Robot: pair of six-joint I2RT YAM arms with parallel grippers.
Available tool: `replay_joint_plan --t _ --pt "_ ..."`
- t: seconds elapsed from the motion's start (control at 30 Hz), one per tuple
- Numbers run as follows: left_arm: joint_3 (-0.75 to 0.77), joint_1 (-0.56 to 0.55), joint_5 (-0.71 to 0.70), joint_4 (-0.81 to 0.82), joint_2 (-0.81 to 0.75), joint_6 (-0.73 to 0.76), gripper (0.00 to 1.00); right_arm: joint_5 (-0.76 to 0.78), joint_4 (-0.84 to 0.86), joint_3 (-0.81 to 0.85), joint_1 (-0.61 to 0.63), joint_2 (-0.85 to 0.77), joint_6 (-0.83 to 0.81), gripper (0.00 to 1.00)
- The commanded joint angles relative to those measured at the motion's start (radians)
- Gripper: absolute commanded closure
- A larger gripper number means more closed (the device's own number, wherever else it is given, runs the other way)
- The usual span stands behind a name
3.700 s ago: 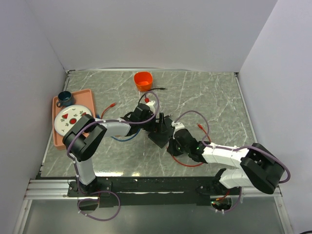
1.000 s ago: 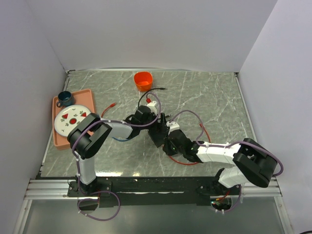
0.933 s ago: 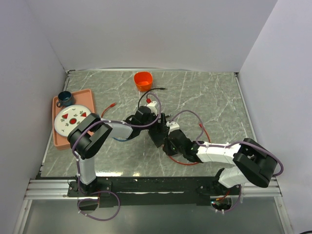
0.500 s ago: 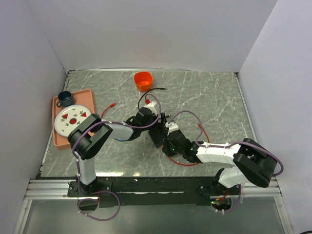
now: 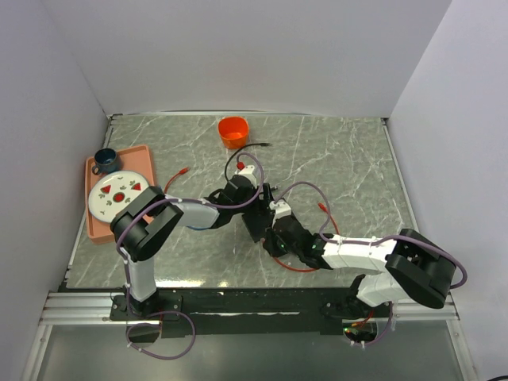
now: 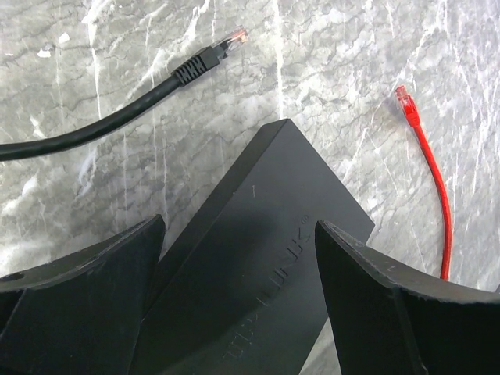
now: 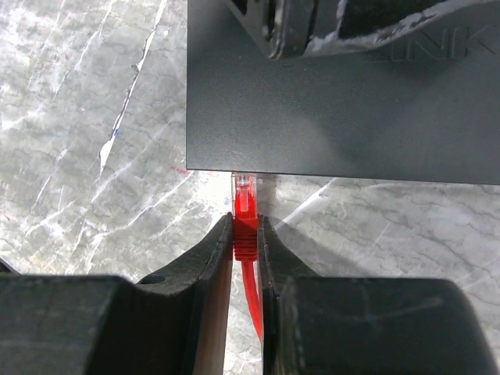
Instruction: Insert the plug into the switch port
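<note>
The left gripper (image 6: 240, 234) stands wide, its two fingers spread over the top face of the black box (image 6: 266, 258); whether they press on it or only hover I cannot tell. Ahead of its fingertips and off to their left, a black cable (image 6: 94, 129) lies loose. The right gripper (image 7: 244, 228) is narrow, pinched on the red plug (image 7: 244, 205). The plug's clear tip sits straight ahead of the fingertips, at the box edge that faces them, and seems just to touch it. The port is hidden under that edge, so I cannot tell whether the tip has entered. I judge the step in hand to be the final insertion. The plug looks lined up, so the next move calls for a straight, level push forward along the fingers, with the box kept from sliding away. Against the oldest overhead frame, the right gripper has closed in on the box from further back, and the left gripper has shifted further over it.
</note>
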Motion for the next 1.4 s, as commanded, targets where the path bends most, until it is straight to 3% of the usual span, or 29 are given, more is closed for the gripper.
replay_joint_plan --t 0.0,0.23,0.53,0.7,0.83,1.1,1.37 --pt "-0.039 -0.023 0.003 -0.215 0.003 -0.022 0.15 0.083 0.045 0.020 0.005 -0.029 0.012 1.00" --pt "-0.067 -0.004 -0.069 -0.230 -0.089 0.019 0.13 0.095 0.019 0.020 0.005 -0.029 0.016 1.00" --pt "-0.140 0.029 0.040 -0.253 -0.175 0.081 0.16 0.088 0.021 -0.033 0.003 -0.087 -0.008 1.00" --pt "-0.215 0.033 0.092 -0.206 -0.210 0.062 0.23 0.056 0.014 -0.069 0.003 -0.138 -0.054 1.00" --pt "-0.231 0.049 0.121 -0.170 -0.203 0.054 0.34 0.012 0.002 -0.072 0.005 -0.152 -0.083 1.00" --pt "-0.203 0.050 0.077 -0.207 -0.148 0.059 0.37 0.017 -0.096 -0.064 0.034 -0.147 -0.036 1.00" --pt "-0.199 0.049 0.086 -0.202 -0.140 0.061 0.38 0.035 -0.068 -0.053 0.060 -0.103 -0.017 1.00"
